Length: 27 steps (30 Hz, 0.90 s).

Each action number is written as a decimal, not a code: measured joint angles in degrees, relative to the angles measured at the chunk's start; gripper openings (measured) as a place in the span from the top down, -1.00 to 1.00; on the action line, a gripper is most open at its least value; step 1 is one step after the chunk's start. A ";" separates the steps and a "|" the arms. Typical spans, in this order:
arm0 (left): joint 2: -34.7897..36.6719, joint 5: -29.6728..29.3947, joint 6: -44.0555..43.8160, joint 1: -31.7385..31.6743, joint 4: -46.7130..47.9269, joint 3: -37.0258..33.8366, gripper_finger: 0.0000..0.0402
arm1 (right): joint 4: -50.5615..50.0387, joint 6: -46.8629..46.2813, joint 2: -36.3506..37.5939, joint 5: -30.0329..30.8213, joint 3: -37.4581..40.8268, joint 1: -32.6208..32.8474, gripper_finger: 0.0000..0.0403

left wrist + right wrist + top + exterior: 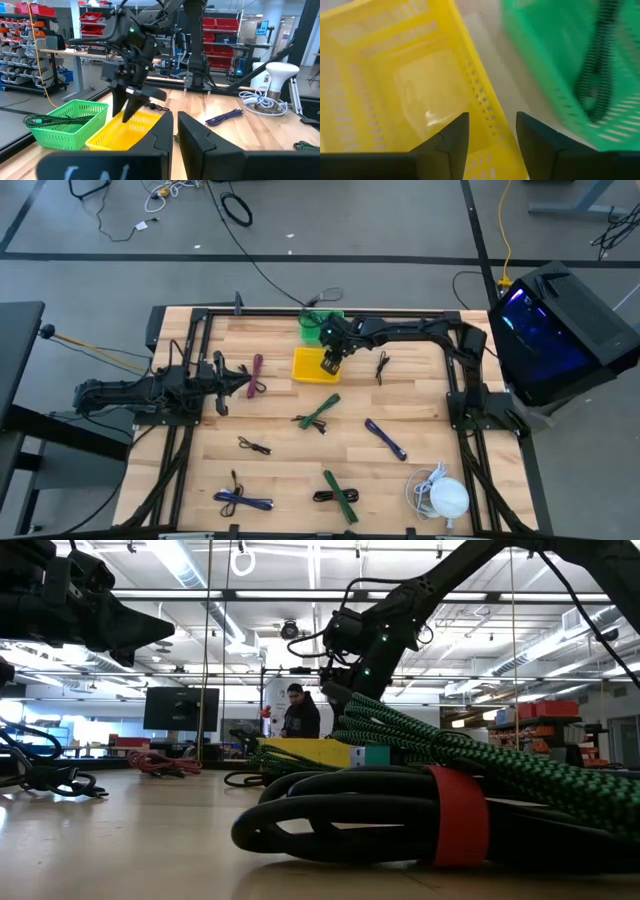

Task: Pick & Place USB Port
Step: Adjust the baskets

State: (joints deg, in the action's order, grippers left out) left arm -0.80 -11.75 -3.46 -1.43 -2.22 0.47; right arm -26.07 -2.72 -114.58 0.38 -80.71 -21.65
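Note:
My right gripper (330, 366) hangs open over the yellow basket (312, 368), fingers slanting down with nothing between them; in its wrist view (492, 145) the basket's bare floor (410, 85) lies below. Beside it stands the green basket (318, 323), and a green braided cable (592, 75) lies in it. Bundled cables lie loose on the table: a maroon one (258, 375), a green one (318, 414), a blue one (385, 438) and a black one (382, 367). My left gripper (245, 383) waits at the table's left, level and shut (175, 132).
More cable bundles lie along the near side (243, 500) (338, 495) (254, 445). A white device with a coiled white cord (443, 495) sits at the near right corner. Black frame rails (330, 311) border the table. A person (300, 712) stands in the room beyond.

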 joint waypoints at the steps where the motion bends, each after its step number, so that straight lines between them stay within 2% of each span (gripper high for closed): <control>1: 0.00 0.00 -0.15 0.02 0.00 0.00 0.85 | -0.01 0.13 0.18 0.00 0.00 0.28 0.19; 4: 0.01 0.00 -0.42 0.01 0.00 0.00 0.85 | -0.36 0.19 1.32 0.25 0.00 0.57 0.19; 10: 0.02 1.25 -1.54 0.02 0.02 -0.02 0.85 | -3.48 -1.02 3.74 6.51 -0.12 0.13 0.19; 14: 0.02 2.36 -1.90 0.02 0.07 -0.04 0.85 | -3.73 -2.15 3.82 0.45 -0.11 0.99 0.19; 20: 0.02 2.38 -1.86 0.00 0.04 -0.04 0.85 | -3.46 -2.02 3.82 3.67 -0.11 3.82 0.19; 27: 0.02 2.38 -1.84 0.01 0.02 -0.04 0.85 | -1.72 -3.75 3.78 3.58 1.91 4.41 0.19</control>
State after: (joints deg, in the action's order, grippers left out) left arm -0.78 -9.37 -5.30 -1.42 -2.20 0.43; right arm -27.79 -6.47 -110.79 3.97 -78.80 -17.23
